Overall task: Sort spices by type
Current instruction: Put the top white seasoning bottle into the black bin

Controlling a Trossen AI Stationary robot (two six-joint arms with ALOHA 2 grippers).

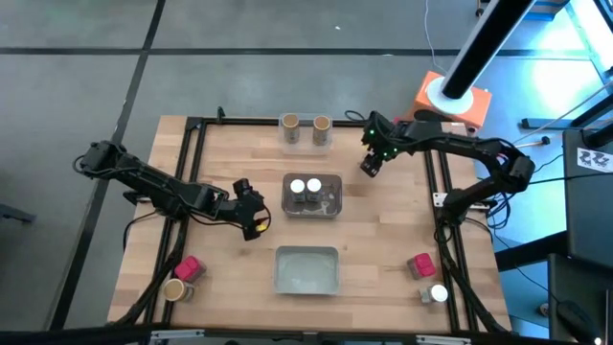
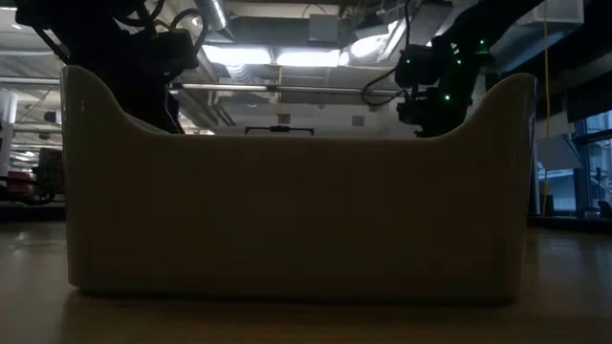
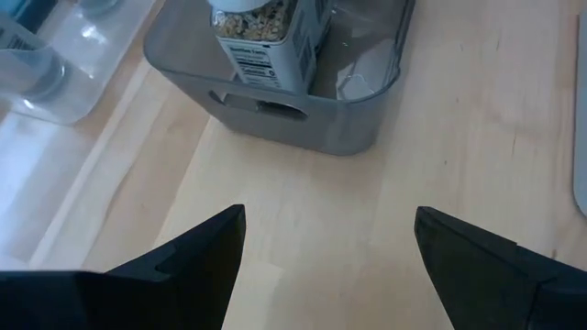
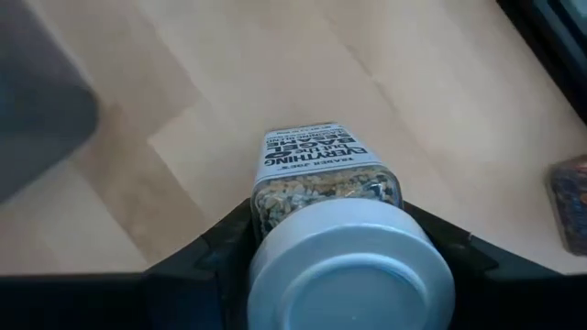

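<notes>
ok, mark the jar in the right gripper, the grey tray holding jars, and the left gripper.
white-lidded jar [image 4: 348, 266], right wrist view, on its lid.
grey tray [image 1: 334, 196], high view, right rim.
left gripper [image 3: 328, 252], left wrist view, gap between open fingertips.

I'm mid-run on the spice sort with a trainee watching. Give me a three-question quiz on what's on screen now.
1. True or false: the right gripper holds a white-lidded jar.
2. How many white-lidded jars stand in the grey tray at the table's middle? A) none B) two C) four
3. Fill in: the left gripper is ____, with nothing between its fingers.

Key:
1. True; the fingers clamp it just under the lid.
2. B; two white lids show side by side in the high view.
3. Open; it hangs over bare table left of that tray.
</notes>
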